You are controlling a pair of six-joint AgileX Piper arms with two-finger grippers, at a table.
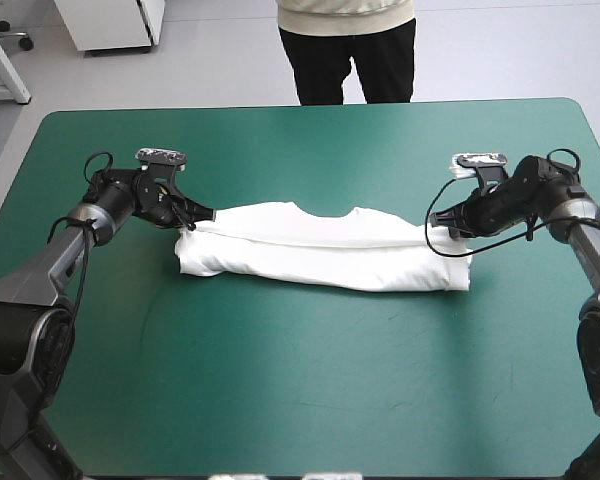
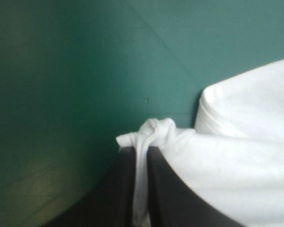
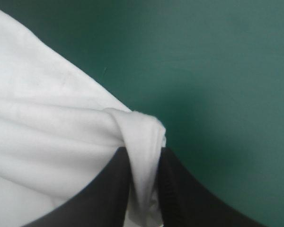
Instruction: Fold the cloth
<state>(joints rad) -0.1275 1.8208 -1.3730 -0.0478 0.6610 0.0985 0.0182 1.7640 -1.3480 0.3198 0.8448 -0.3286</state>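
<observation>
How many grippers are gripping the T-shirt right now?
2. The left gripper pinches the left end of the T-shirt; the right gripper pinches its right end.

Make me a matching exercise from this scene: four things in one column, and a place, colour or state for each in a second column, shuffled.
Things
1. T-shirt
2. left gripper
3. right gripper
4. table

Descriptions
A. shut on the fabric's end toward the table's right edge
B. teal-green cover, lying under everything else
C. white, folded into a long band across the table's middle
D. shut on the fabric's end toward the table's left edge

Pairs: 1-C, 2-D, 3-A, 4-B
</observation>
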